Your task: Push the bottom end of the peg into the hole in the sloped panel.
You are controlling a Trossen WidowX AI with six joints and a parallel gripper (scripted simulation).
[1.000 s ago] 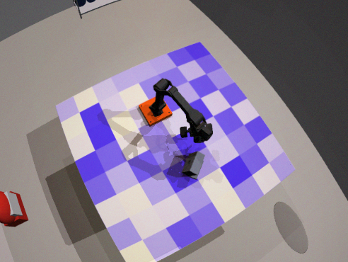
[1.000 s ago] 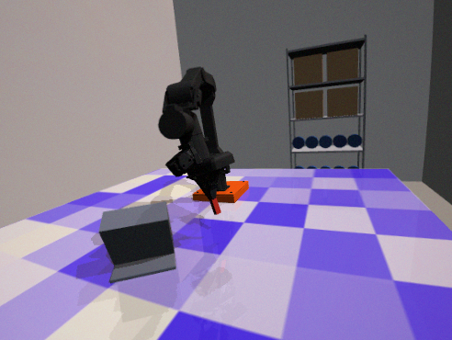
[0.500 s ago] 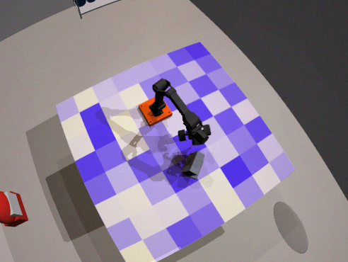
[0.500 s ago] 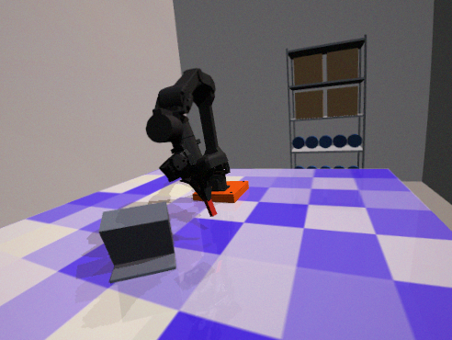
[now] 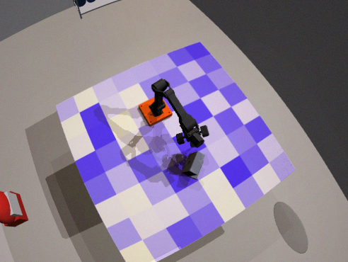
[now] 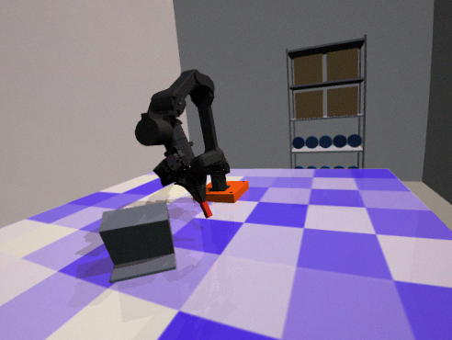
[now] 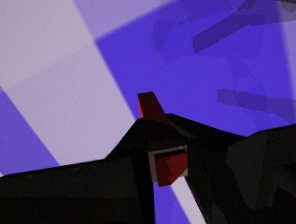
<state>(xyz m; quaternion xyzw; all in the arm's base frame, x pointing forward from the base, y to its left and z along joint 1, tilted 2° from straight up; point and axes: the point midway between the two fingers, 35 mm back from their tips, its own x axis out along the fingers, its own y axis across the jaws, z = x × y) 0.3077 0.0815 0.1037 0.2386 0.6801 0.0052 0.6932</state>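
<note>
Peg (image 6: 207, 209) (image 7: 150, 105), red and flat-sided, is in the grip of your gripper (image 5: 194, 137) (image 6: 202, 198) (image 7: 154, 123), whose fingers are closed on it with only a narrow gap. You have it tilted in the exterior view, its lower end sticking out past the fingertips above the checkered table (image 5: 141, 198) (image 6: 340, 289) (image 7: 50, 45), outside the panel block. That gray block (image 5: 194, 165) (image 6: 138, 236) stands near the gripper; you can't see its hole. Farther out, your black arm (image 5: 178, 107) (image 6: 209, 121) reaches from its orange base plate (image 5: 152, 120) (image 6: 241, 187), and a shelf rack (image 6: 365, 101) stands beyond the table.
</note>
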